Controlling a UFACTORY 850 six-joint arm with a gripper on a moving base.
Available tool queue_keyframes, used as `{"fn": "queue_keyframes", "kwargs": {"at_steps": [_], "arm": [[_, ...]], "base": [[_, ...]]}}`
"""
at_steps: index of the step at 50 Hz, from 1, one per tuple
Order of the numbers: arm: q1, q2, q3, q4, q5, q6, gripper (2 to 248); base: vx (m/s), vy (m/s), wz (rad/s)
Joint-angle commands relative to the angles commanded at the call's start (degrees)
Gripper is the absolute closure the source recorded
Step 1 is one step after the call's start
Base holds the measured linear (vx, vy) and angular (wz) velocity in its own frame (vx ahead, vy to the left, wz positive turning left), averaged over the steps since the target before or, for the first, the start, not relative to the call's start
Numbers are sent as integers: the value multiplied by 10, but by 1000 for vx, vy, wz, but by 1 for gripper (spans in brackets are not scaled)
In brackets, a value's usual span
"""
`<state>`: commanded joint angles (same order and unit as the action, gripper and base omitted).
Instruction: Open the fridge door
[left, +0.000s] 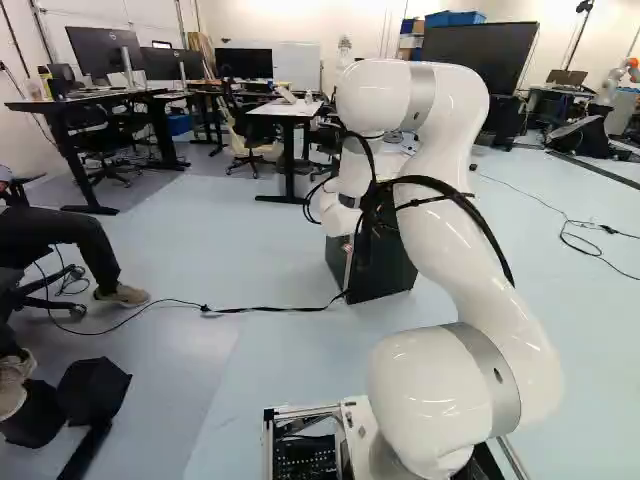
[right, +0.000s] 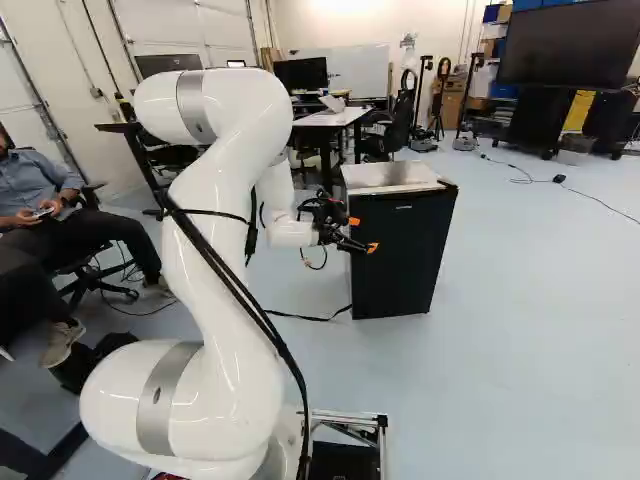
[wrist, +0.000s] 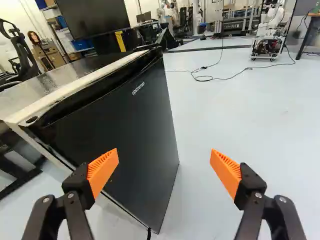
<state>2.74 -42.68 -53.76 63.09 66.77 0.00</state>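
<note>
Black two-fingered tool (wrist: 164, 165) gapes empty in wrist view; boxy black fridge (wrist: 55, 82) ahead, door (wrist: 142, 127) shut. Right base view: tool near fridge's front, fridge on pale floor (right: 530, 300). Left base view: white arm (left: 450, 200) partly hides fridge. Likely approach step; next, align with door edge, hook, pull.

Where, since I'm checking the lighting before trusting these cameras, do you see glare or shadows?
Left base view: small highlights on the glossy white arm. Right base view: pale sheen across the fridge top. Wrist view: mottled reflections on that top, while the fridge door looks mostly dark; no hard-edged shadow stands out on the floor.
</note>
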Motion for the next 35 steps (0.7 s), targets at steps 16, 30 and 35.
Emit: {"fn": "queue_keyframes", "kwargs": {"at_steps": [16, 30, 35], "arm": [[9, -1, -2, 0, 4, 0, 3], [21, -1, -3, 0, 10, 0, 3], [25, -3, -5, 0, 12, 0, 3]], "base": [[0, 0, 0], [0, 0, 0], [0, 0, 0]]}}
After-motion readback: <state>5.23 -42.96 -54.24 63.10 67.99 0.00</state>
